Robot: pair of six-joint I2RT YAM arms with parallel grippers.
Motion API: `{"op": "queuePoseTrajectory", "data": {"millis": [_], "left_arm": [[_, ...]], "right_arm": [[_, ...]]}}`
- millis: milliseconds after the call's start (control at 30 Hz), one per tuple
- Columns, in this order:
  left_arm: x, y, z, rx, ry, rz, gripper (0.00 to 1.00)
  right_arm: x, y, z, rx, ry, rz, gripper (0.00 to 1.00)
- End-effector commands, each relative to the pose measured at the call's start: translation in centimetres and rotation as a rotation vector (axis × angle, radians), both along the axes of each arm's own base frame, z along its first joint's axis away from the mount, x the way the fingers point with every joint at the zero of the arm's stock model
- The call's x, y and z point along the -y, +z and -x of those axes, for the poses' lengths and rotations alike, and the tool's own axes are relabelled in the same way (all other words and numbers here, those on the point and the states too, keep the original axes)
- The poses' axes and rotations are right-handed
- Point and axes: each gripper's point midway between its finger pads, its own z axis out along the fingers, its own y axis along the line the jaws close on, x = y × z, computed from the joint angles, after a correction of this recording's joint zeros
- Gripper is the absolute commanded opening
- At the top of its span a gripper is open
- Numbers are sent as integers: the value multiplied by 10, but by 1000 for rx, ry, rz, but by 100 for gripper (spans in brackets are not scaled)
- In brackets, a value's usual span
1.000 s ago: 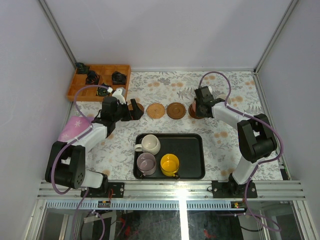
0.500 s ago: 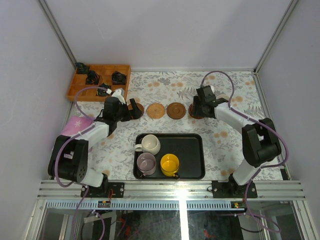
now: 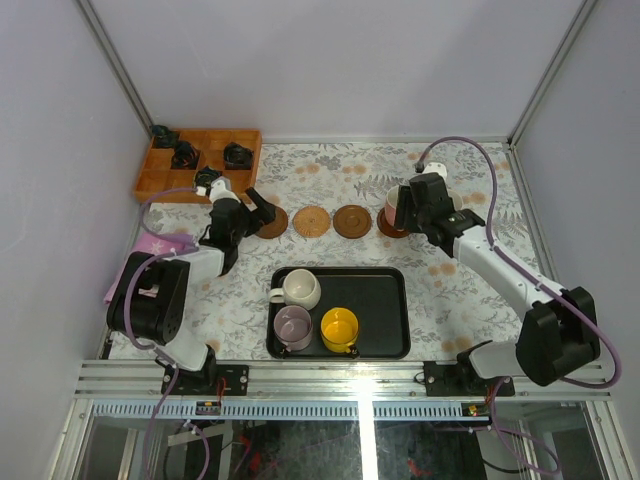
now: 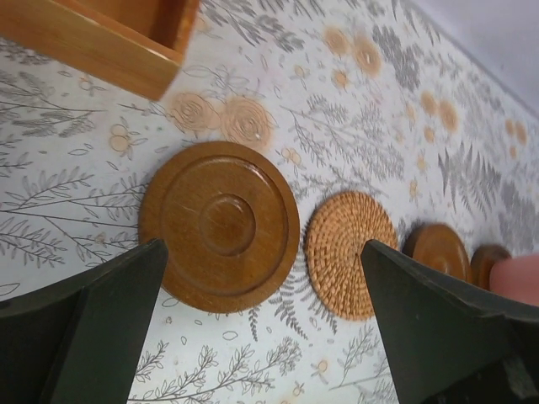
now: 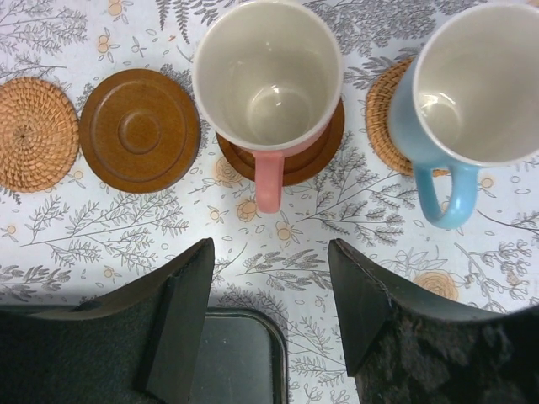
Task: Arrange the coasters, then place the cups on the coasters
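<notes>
Where the right jaws stand: apart with nothing between them, the two dark fingers [image 5: 181, 316] over the table [image 5: 278, 223], just short of the pink-handled cup [image 5: 268, 84].
Pink-handled cup: upright and empty on the dark coaster [image 5: 324, 150], just beyond the right fingertips and in line with their gap. Its handle points back toward that gap, and neither finger touches it.
Blue cup [image 5: 472, 93]: upright on the rattan coaster [image 5: 379, 118], beyond and outside one right finger, apart from the pink-handled cup.
Bare coasters: the bare wooden coaster [image 5: 140, 130] and the bare woven coaster [image 5: 34, 133] lie side by side beyond the other right finger, close together but apart.
Black tray [image 5: 236, 358]: one corner shows between the right fingers near their roots.
Left jaws: spread wide, holding nothing, fingers [image 4: 93, 320] at either side of the wrist view.
End coaster [image 4: 219, 225]: flat on the table in the left jaws' gap, off-centre toward one finger; contact cannot be told.
Tray cups: cream cup [image 3: 300, 288], lilac cup [image 3: 292, 327] and yellow cup [image 3: 339, 329] sit in the tray, well apart from both pairs of jaws.
Wooden box [image 3: 197, 162]: near the left jaws, on their far side.
</notes>
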Motion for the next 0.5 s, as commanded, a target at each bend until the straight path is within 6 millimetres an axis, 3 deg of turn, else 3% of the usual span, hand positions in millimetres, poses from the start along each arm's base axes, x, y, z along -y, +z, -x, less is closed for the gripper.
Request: {"op": "queuePoseTrajectory", "data": {"millis": [0,133,267,367,467], "left_arm": [[-18,34,-16,132,158,60,99],[0,73,1,357,95,-39,99],[30,120,43,671,-140,-125,100],[47,108,44,635,-274,-196,100],[45,93,15,407,-193,-109,100]], "right_arm": [[7,22,-2,87,-26,21,64],[7,30,-3,121,-25,27,63],[6,33,-4,131,-13,53,63],[5,36,-4,144,-5,72,63],[4,41,-5,162,3,81,63]]}}
